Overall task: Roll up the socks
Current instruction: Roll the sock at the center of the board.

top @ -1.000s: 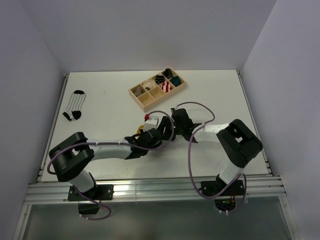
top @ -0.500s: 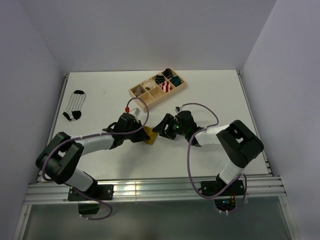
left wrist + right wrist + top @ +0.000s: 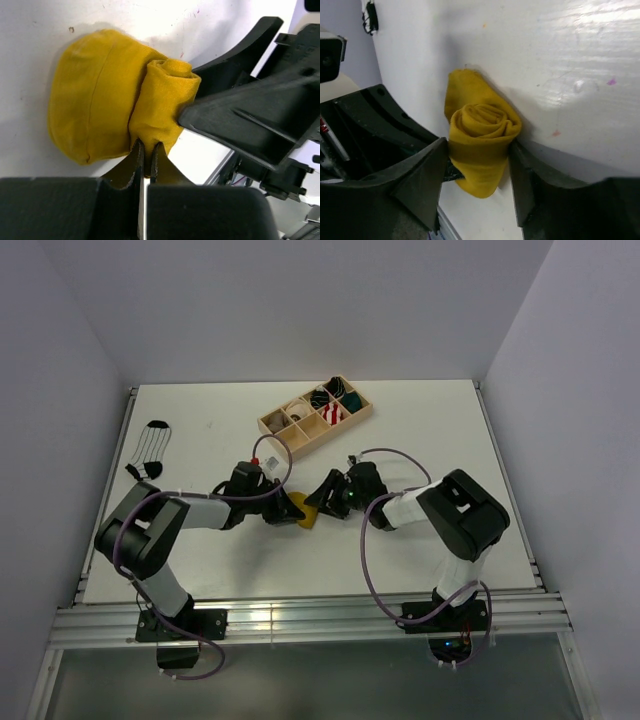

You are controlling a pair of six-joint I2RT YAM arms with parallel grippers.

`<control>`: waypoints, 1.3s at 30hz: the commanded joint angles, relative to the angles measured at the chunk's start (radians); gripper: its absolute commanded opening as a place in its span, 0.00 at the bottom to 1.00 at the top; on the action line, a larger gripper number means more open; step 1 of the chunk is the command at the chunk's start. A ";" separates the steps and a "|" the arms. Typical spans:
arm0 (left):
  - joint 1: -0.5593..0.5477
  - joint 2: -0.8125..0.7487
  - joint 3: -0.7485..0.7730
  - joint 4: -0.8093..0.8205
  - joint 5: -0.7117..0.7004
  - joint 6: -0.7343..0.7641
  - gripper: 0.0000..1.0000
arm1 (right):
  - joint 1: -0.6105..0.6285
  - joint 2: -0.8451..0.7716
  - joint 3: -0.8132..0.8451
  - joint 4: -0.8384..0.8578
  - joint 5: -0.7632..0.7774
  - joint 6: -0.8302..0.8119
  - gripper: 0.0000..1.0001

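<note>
The mustard-yellow sock [image 3: 301,512] lies mid-table, partly rolled. In the left wrist view its roll [image 3: 165,97] stands beside the unrolled flat end [image 3: 85,120]. My left gripper [image 3: 281,504] [image 3: 146,152] is shut on a fold of the sock at the base of the roll. My right gripper [image 3: 322,500] [image 3: 479,150] faces it from the right, its fingers [image 3: 422,180] open on both sides of the roll [image 3: 481,132]. The white striped sock [image 3: 150,450] lies flat at the far left, away from both grippers.
A wooden compartment tray [image 3: 281,441] with rolled bundles stands at the back centre, just beyond the grippers. The table's left edge is close to the striped sock. White walls enclose the table on three sides.
Both grippers stayed near the table's middle, the left one turning. The yellow sock, mostly hidden under the grippers before, now shows between them.
</note>
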 commanded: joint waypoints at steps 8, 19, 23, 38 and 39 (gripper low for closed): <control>0.001 0.004 0.011 -0.115 -0.086 0.052 0.16 | 0.005 0.023 0.060 -0.087 0.032 -0.084 0.14; -0.214 -0.343 0.021 -0.303 -0.693 0.135 0.64 | 0.028 -0.069 0.194 -0.493 0.067 -0.227 0.00; -0.399 -0.449 -0.013 -0.238 -0.933 0.199 0.67 | 0.056 -0.081 0.273 -0.637 0.100 -0.261 0.00; -0.605 -0.207 0.097 -0.184 -1.177 0.295 0.63 | 0.065 -0.056 0.321 -0.738 0.130 -0.258 0.00; -0.607 -0.199 0.105 -0.176 -1.179 0.299 0.63 | 0.067 -0.053 0.321 -0.736 0.129 -0.259 0.00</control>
